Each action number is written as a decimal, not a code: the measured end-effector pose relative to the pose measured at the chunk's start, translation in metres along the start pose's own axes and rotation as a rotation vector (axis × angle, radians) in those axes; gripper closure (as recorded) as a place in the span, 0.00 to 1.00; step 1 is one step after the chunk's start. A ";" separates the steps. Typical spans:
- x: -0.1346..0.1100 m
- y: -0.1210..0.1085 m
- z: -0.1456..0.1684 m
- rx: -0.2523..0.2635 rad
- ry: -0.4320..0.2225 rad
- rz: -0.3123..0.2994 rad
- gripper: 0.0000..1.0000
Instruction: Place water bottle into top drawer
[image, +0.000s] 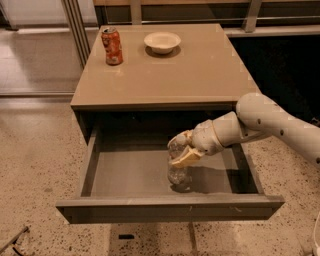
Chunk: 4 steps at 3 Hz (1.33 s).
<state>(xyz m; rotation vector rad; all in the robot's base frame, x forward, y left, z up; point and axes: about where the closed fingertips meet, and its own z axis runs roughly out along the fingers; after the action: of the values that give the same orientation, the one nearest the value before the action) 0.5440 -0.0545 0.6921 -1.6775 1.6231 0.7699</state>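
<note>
The top drawer (170, 209) is pulled open below the tabletop, its grey inside showing. The clear water bottle (177, 172) stands upright inside the drawer, near the middle, its base on the drawer floor. My gripper (182, 149) reaches in from the right and its cream fingers are closed around the bottle's upper part. The bottle's cap is hidden by the fingers.
An orange-red soda can (112, 45) and a pale shallow bowl (162, 41) stand at the back of the tan tabletop (200, 75). Speckled floor surrounds the table. A dark railing area lies behind and to the right.
</note>
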 end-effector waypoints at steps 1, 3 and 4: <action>0.000 0.000 0.000 0.000 0.000 0.000 0.81; 0.000 0.000 0.000 0.000 0.000 0.000 0.35; 0.000 0.000 0.000 0.000 0.000 0.000 0.11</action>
<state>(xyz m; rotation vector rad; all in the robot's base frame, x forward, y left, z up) 0.5440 -0.0544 0.6921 -1.6776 1.6228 0.7700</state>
